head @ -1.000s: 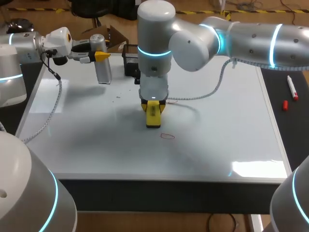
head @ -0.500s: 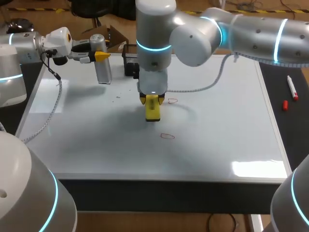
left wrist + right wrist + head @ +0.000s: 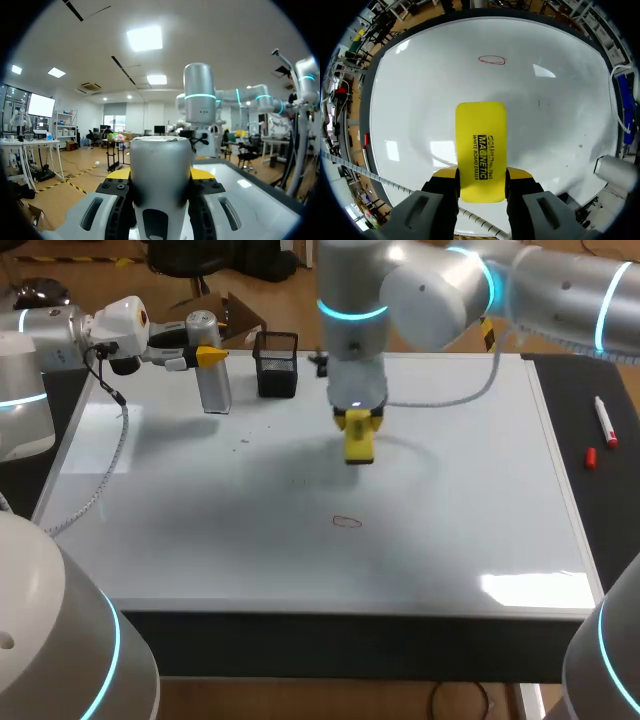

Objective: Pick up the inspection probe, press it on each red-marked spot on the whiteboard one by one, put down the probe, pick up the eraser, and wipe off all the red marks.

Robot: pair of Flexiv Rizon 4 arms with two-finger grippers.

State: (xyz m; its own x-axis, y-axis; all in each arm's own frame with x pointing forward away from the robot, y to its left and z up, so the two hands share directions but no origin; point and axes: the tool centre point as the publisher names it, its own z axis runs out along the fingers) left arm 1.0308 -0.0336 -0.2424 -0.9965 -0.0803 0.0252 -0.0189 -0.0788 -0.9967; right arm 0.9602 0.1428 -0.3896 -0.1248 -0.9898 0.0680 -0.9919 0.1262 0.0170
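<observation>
Checking the holder (image 3: 277, 365) first: it is a black mesh cup standing upright at the far edge of the whiteboard (image 3: 470, 530), and I cannot tell what is in it. I place everything else from that holder.

Just beside it, on the side toward my left arm, the probe (image 3: 212, 385) stands upright with its long axis vertical. Its lower end is over the board, but I cannot tell whether it touches. My left tool (image 3: 207, 354) is clamped on the probe near its top, coming in level from the side. In the left wrist view the silver cylinder sits between both fingers (image 3: 116, 176).

On the holder's other side and nearer to me, my right tool (image 3: 358, 423) grips the yellow eraser (image 3: 360, 445) by its two long edges. The eraser's long axis runs out along the fingers, with its free end down toward the board. Ahead of that end, well apart, is one red mark (image 3: 492, 60), a small oval. It lies farther from the holder than the eraser does.

A marker (image 3: 606, 422) and a red cap (image 3: 591, 457) lie on the dark surface (image 3: 610, 500), well apart from the holder.
</observation>
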